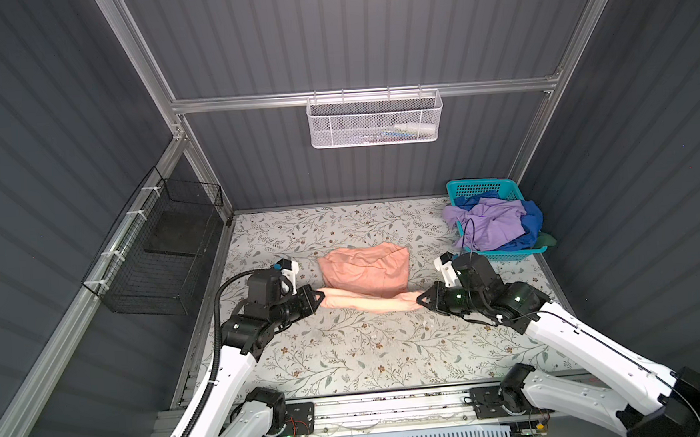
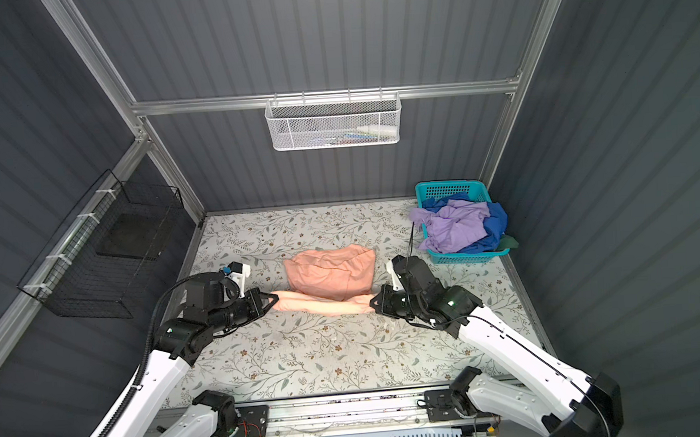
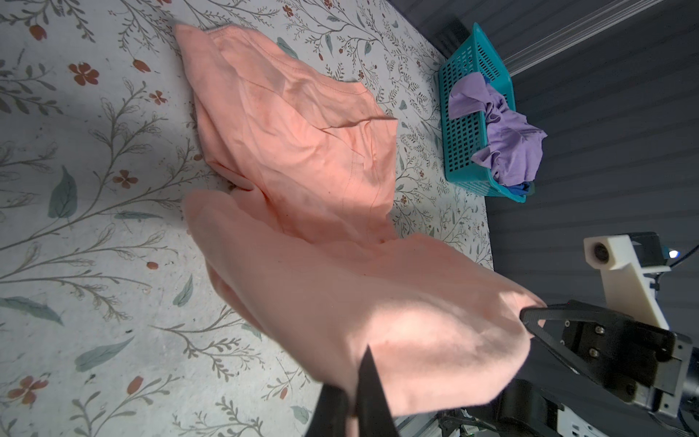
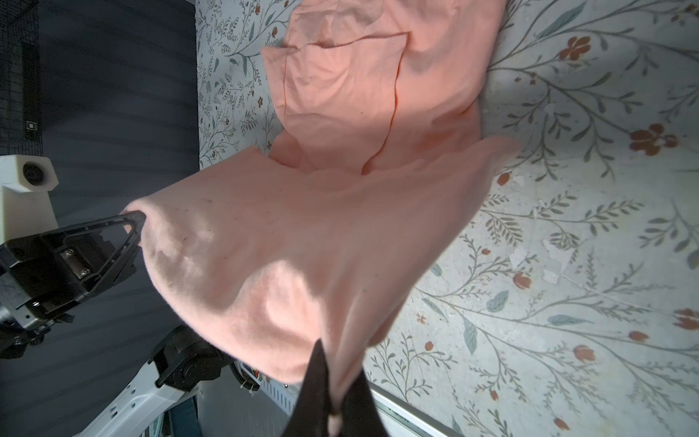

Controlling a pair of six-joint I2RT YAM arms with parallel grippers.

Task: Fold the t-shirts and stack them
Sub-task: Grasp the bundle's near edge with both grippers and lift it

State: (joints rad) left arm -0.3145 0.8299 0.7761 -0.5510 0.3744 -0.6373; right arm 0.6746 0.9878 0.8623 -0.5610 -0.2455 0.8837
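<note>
We hold the peach-orange t-shirt (image 1: 364,270) (image 2: 331,272) at mid-frame in both top views, with our left gripper (image 1: 322,295) clamped on its left end, our right gripper (image 1: 420,300) clamped on its right end and its near edge lifted off the floral table (image 1: 348,353), while a lavender t-shirt (image 1: 492,223) and a blue t-shirt (image 1: 531,216) lie heaped in the teal basket (image 1: 479,184) at the right.

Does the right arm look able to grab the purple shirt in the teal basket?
Probably not yet. The right claw is shut on the peach shirt. The purple shirt lies close beyond it atop the basket, nothing between, so reach looks fine once freed.
</note>
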